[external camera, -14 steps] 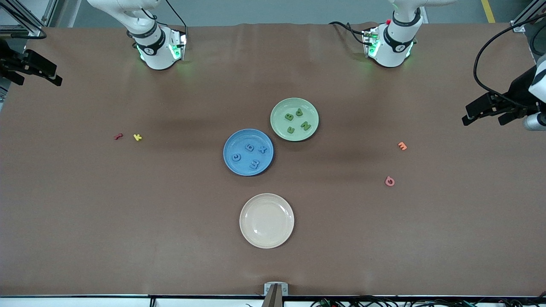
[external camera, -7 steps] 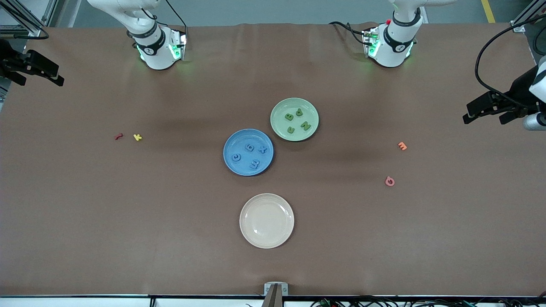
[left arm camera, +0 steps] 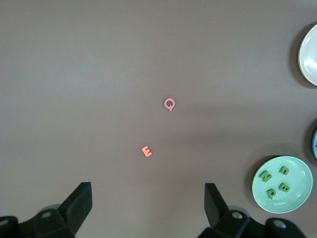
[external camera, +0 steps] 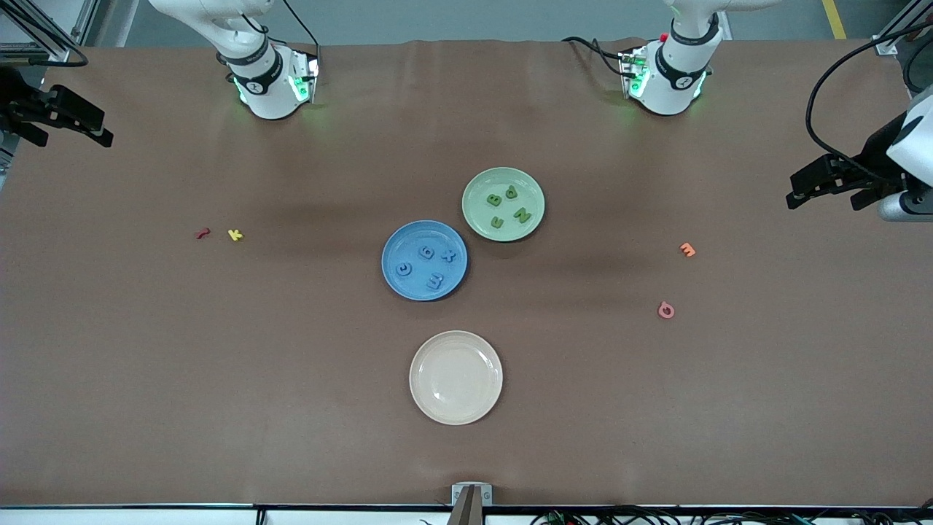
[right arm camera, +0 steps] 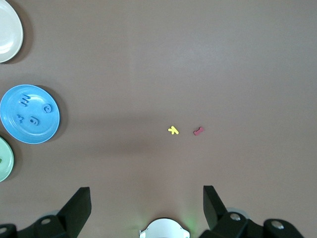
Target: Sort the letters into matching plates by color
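front view: you see the blue plate (external camera: pixel 424 260) at the table's middle holding four blue letters (external camera: pixel 426 253), and the pale green plate (external camera: pixel 503 203) close beside it, farther from this camera, holding four green letters (external camera: pixel 510 205). the sorting looks complete to me. the left gripper (external camera: pixel 827 186) hangs over the left arm's end of the table, the right gripper (external camera: pixel 69 122) over the right arm's end; both wait, empty. your best move now is to keep clear of the plates and leave the red (external camera: pixel 203 233), yellow (external camera: pixel 235 234), orange (external camera: pixel 687 249) and pink (external camera: pixel 665 310) letters and the cream plate (external camera: pixel 455 377) alone.

left wrist view: you see its jaws spread wide with nothing between, above bare brown cloth (left arm camera: pixel 99 64).

right wrist view: its jaws also stand wide apart and empty; the cloth lies flat, with the arm's base below.
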